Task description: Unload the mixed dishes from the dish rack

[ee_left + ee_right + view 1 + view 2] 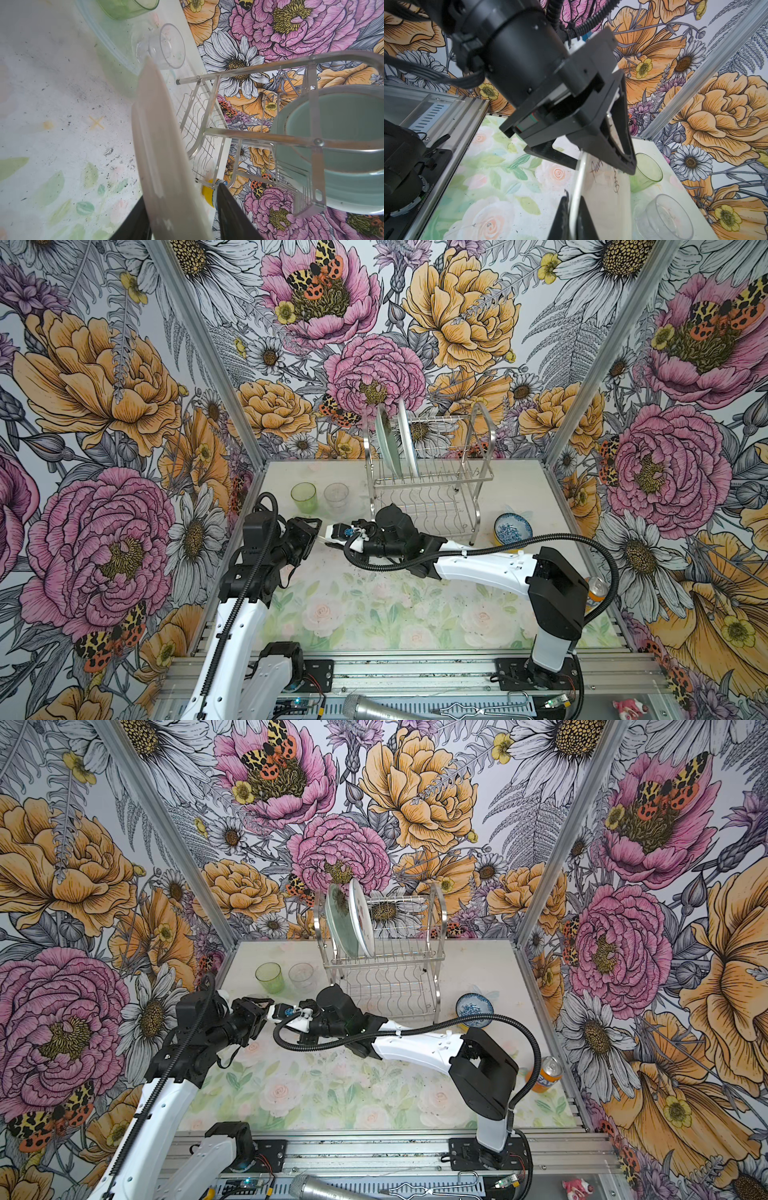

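**Item under transfer:** the white plate [602, 197] with black handwriting is out of the dish rack [484, 435] and held over the middle of the table [374, 614], just near of the rack.

**Right gripper** [574, 209]: fingers closed hard on the plate's rim.

**Left gripper** [181, 191]: one finger to each face of the same stretch of rim. They only straddle it and have not yet clamped.

**Governing relation:** the two grippers face each other and meet at the same stretch of the plate's rim. The left arm is nearer the free table on the left.

**Judgement:** this is a handover. The right gripper should not release until the left grip is sure, or the plate drops.

**In the rack's upper tier:** the pale green plate [386, 443] and the cream plate [363, 923] stand on edge at its left end.

**Already out:**
- The green tumbler [303, 497] and clear tumbler [336, 495] stand upright at far left.
- The patterned bowl [512, 529] sits right of the rack, apparently nested in the yellow bowl [207, 192].

**Limits:**
- In both top views the wrists hide almost all of the white plate, and its tilt is unsettled.
- The yellow bowl shows only as a sliver
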Robot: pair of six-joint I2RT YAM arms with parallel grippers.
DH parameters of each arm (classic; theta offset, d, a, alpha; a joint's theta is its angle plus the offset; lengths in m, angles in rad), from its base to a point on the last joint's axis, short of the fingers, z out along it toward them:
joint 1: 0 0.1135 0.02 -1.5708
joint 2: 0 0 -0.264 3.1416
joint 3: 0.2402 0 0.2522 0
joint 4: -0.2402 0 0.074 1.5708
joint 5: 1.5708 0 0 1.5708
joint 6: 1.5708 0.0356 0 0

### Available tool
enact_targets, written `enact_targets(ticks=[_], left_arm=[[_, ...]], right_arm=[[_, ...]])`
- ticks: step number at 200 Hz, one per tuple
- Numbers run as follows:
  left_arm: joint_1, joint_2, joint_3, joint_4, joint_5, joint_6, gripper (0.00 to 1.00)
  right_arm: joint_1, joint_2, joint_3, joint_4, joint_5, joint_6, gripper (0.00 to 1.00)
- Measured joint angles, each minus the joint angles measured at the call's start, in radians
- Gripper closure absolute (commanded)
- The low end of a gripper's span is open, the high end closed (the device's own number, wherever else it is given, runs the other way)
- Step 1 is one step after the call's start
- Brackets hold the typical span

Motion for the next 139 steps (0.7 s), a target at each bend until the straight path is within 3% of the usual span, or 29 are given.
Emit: enact_targets(ticks=[18,41,49,60,78,117,139], left_arm=[[0.012,-0.01,-0.01,0.0,0.007,0.0,0.58],[0.043,-0.017,-0.018,-0.008,0.039,-0.008,0.69],[0.06,-0.017,-0.018,-0.011,0.056,-0.016,0.78],[0.086,-0.016,-0.019,-0.036,0.073,-0.016,1.0],[0.12,-0.013,-0.039,-0.054,0.101,0.042,1.0],[0.148,-0.015,-0.047,-0.049,0.134,0.047,1.0],[0.153,-0.015,-0.062,-0.032,0.149,0.047,1.0]], right_arm=[[0.006,0.005,0.001,0.0,0.008,-0.015,1.0],[0.017,0.012,0.001,0.005,0.026,-0.055,1.0],[0.022,0.015,0.002,0.009,0.039,-0.074,1.0],[0.027,0.022,0.005,0.006,0.047,-0.119,1.0],[0.048,0.025,0.007,0.008,0.038,-0.151,1.0],[0.05,0.027,0.008,0.016,0.042,-0.143,1.0],[0.05,0.027,0.008,0.012,0.048,-0.141,0.86]])
